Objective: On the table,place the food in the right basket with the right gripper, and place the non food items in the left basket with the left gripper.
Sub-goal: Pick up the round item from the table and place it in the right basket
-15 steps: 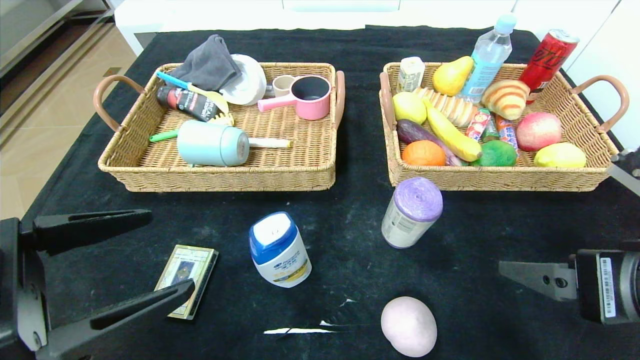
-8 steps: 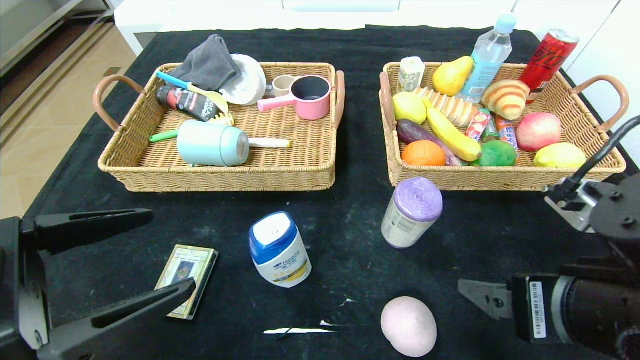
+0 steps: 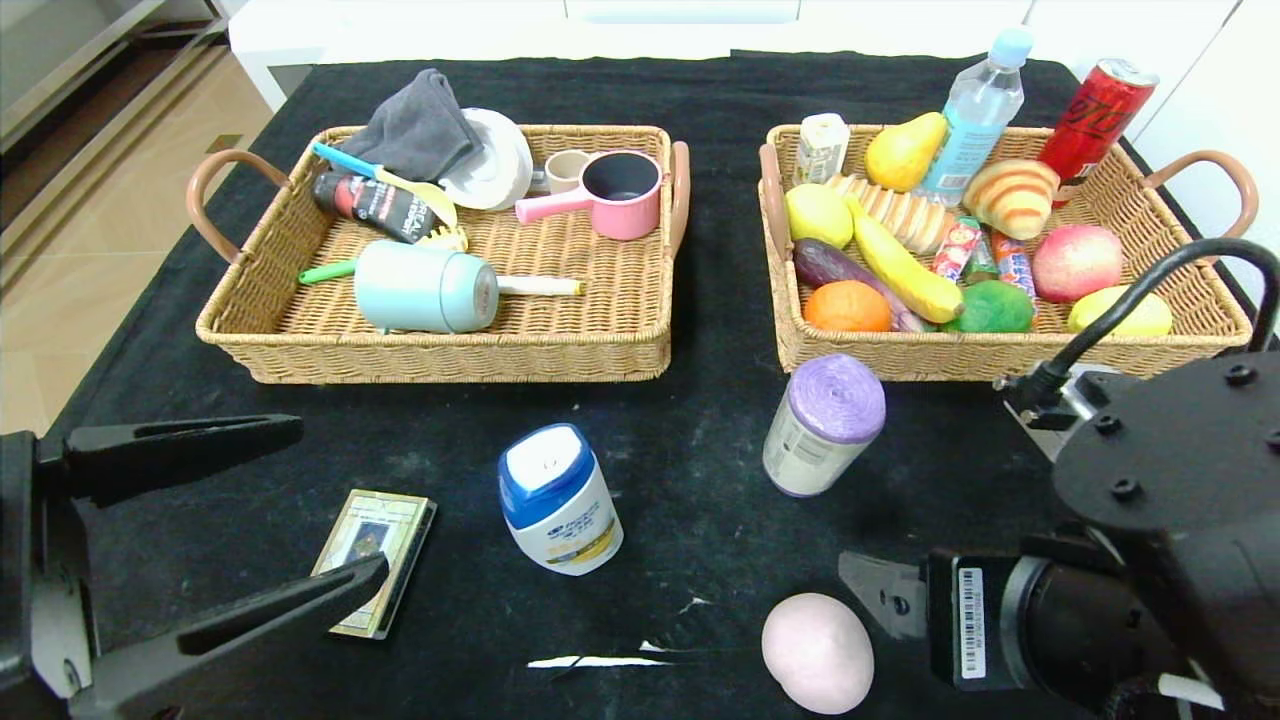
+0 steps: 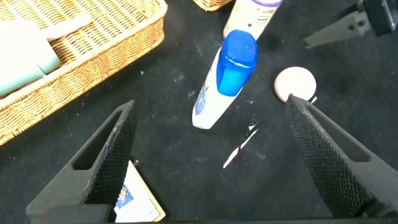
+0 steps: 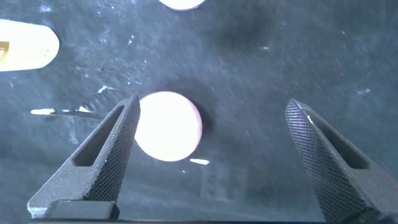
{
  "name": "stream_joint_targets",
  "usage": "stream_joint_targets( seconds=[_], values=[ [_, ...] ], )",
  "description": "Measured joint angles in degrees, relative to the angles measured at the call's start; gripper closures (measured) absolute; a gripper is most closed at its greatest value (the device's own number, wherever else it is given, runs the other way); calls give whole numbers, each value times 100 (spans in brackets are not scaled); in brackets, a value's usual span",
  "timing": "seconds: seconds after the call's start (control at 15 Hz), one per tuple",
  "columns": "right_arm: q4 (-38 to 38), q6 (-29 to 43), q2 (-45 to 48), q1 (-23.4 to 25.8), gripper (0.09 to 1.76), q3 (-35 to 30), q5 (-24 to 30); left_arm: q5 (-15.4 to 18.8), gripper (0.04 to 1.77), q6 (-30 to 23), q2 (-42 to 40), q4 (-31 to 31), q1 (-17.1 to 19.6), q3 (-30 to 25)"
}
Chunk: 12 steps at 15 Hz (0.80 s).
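— How is the right gripper [image 5: 208,155] placed, and where is the food?

— Its two black ribbed fingers [image 5: 93,165] are spread wide, and nothing is held between them. It is seen low at the near right of the black cloth-covered table [image 3: 700,440]. The pale pink egg-shaped item [image 3: 818,652] lies on the cloth near the table's front edge, just beside the silver fingertip in the head view; in the right wrist view it sits close to one finger, and contact cannot be told.

— And the left gripper [image 3: 290,505]?

— It is held at the near left, its black fingers also spread apart and empty. The flat gold-and-green card box [image 3: 373,560] lies under the nearer finger.

— What free room is seen on the cloth?

— A bare strip is left between the two woven baskets. The white bottle with a blue cap [image 3: 557,499] stands near the middle of the front area, and the white jar with a purple lid [image 3: 824,425] stands just before the front wall of the right wicker basket [image 3: 1000,358], well apart from the pink item. A thin white scrap [image 3: 585,661] lies on the cloth between the bottle and the pink item.

— And the baskets?

— The right one is filled with fruit, bread and drinks. The left wicker basket [image 3: 450,355] holds a light blue cup [image 3: 425,287], a pink mug [image 3: 615,195] and a grey cloth [image 3: 415,130]. Behind the table's far edge a white counter [image 3: 500,25] is seen, and a tiled floor [image 3: 60,290] to the left.
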<state>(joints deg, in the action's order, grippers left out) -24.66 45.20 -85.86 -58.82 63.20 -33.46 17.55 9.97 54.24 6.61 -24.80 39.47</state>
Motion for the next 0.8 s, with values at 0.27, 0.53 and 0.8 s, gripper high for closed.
stream_joint_targets(
  seconds=[0.27, 0.53, 0.8],
  values=[
    [63, 13, -96, -228, 15, -33, -263, 2, 9, -2, 11, 0, 0, -9],
    [286, 55, -256, -328, 15, -35, -280, 2, 9, 5, 22, 0, 2, -15],
    [397, 146, -466, -407, 15, -77, -305, 2, 9, 6, 23, 2, 0, -20]
  ],
)
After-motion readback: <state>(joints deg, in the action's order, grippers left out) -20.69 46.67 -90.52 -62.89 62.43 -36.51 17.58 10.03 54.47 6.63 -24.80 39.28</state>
